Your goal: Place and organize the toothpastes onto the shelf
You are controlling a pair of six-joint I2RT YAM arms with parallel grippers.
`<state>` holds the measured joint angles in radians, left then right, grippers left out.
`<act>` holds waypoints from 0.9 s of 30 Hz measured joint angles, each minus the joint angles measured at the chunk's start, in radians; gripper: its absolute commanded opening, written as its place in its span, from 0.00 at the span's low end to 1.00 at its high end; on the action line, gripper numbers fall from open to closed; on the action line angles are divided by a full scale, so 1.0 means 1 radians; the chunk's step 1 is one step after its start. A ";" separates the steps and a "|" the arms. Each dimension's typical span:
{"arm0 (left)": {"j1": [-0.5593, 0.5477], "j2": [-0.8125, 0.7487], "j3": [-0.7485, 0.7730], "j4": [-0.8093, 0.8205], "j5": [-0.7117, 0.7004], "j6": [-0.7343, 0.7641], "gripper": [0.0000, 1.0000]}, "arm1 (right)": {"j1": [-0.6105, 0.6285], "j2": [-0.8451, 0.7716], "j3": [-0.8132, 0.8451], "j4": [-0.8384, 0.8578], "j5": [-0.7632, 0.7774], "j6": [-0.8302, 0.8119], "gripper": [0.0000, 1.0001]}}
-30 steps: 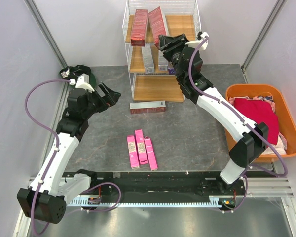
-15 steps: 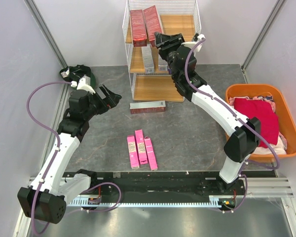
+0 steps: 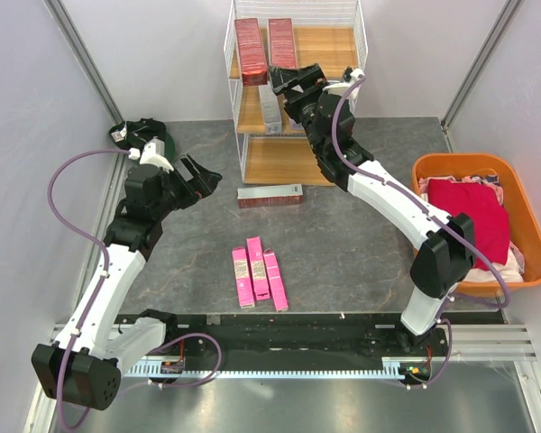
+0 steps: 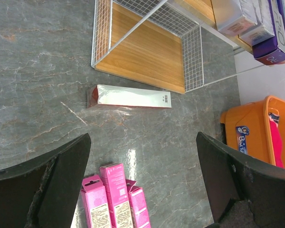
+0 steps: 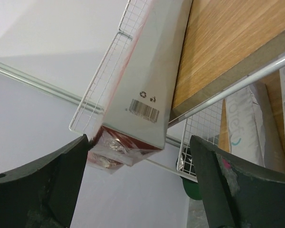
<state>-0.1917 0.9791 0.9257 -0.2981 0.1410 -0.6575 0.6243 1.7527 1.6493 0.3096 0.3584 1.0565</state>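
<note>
Top view: right gripper (image 3: 287, 79) is up at the top board of the shelf (image 3: 329, 45), jaws spread wide, at the near end of a dark red toothpaste box (image 3: 282, 43) that lies flat on that board. It grips nothing. A second dark red box (image 3: 251, 50) lies parallel just beside it. Silver boxes (image 3: 270, 108) sit on the middle board. Left gripper (image 3: 204, 173) hangs over the table (image 3: 361, 244), fully open and empty. A third dark red box (image 3: 270, 196) lies flat on the table just in front of the shelf. Three pink boxes (image 3: 258, 272) lie side by side nearer the arm bases. Orange tub (image 3: 458, 160) with red cloth (image 3: 473, 203) is at far right.

Left wrist: fingers (image 4: 42, 185) are far apart with nothing between them and touch nothing. The table box and pink boxes are below.

Right wrist: fingers (image 5: 42, 185) stand wide either side of the box end, barcode face showing. One fingertip is right at the box corner; contact unclear. The other is well clear.
</note>
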 measured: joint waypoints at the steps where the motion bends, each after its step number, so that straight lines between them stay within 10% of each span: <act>1: 0.000 0.000 0.000 0.000 0.000 0.000 1.00 | -0.001 -0.004 -0.002 -0.004 -0.007 -0.010 0.98; 27: 0.000 0.021 -0.023 0.000 0.070 0.063 1.00 | -0.010 -0.505 -0.446 -0.060 -0.078 -0.166 0.98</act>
<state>-0.1921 0.9997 0.9028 -0.2985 0.2111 -0.5949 0.6147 1.2472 1.2030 0.2501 0.2802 0.8902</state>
